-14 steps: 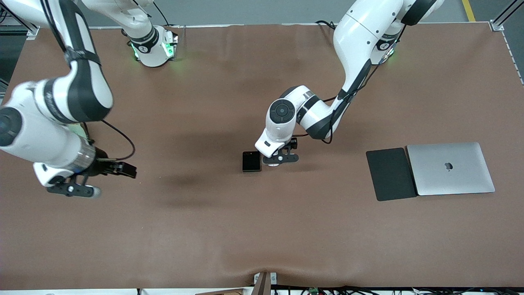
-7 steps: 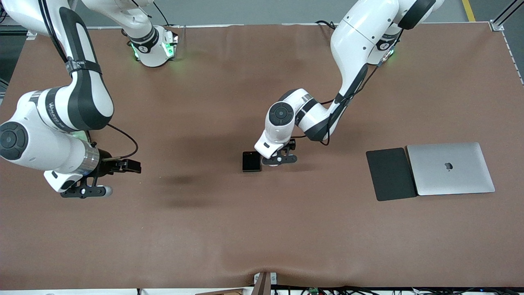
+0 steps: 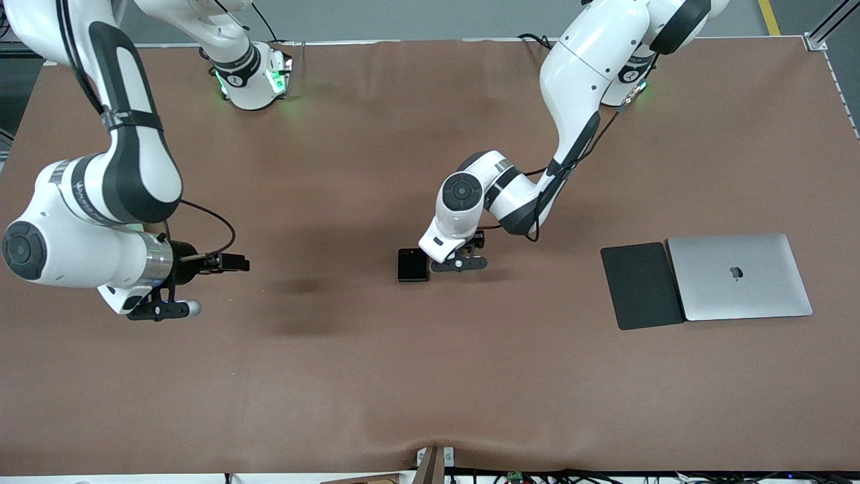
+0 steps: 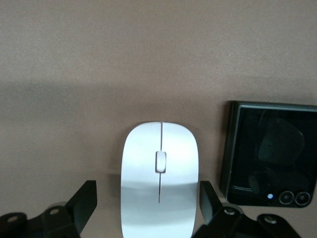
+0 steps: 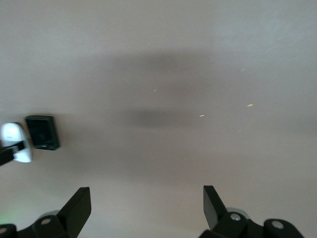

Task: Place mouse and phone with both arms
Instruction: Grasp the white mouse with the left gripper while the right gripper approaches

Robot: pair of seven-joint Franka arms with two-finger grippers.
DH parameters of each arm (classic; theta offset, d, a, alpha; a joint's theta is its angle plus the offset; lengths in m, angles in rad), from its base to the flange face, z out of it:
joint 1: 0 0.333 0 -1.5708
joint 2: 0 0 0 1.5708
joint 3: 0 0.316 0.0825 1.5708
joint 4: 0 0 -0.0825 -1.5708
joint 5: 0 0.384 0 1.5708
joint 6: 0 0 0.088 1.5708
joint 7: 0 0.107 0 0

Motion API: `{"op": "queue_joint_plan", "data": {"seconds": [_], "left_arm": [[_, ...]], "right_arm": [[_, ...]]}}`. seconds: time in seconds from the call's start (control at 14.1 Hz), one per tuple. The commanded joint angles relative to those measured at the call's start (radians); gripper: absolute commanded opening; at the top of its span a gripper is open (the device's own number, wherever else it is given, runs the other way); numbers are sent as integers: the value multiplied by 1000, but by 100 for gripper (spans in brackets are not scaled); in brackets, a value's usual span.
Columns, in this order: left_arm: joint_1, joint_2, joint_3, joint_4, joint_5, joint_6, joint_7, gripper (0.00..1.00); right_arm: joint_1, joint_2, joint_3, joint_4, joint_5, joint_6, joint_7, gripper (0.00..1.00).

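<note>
In the left wrist view, the left gripper (image 4: pixel 147 210) stands spread wide around the white mouse (image 4: pixel 159 176), not gripping it, with the black folded phone (image 4: pixel 270 153) just beside. The front view hides the mouse under that gripper (image 3: pixel 459 263) at mid-table. The right gripper (image 3: pixel 161 310), fingers wide apart and empty, hangs over bare table toward the right arm's end.

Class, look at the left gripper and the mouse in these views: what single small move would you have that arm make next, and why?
Probably close the left gripper on the mouse. Its open fingers already straddle the mouse, one at each side, low over the table. The phone lies close beside it, so closing rather than shifting seems safest. The right gripper hangs open over bare table.
</note>
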Motion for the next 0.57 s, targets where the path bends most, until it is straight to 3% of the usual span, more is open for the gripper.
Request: {"op": "queue_joint_plan", "data": {"seconds": [0.0,0.21,0.5], "left_arm": [[-15,22,10,24,28,17,-40,92],[-22,29,10,24,28,29,-40,88],[-22,30,10,24,28,29,-39,62]], "right_arm": [[-20,-12,7,-56,62,18,-11,100],[-14,-15,7,-70,80,93,-6,100],[4,-12,8,-73,106,115,-8,100]]}}
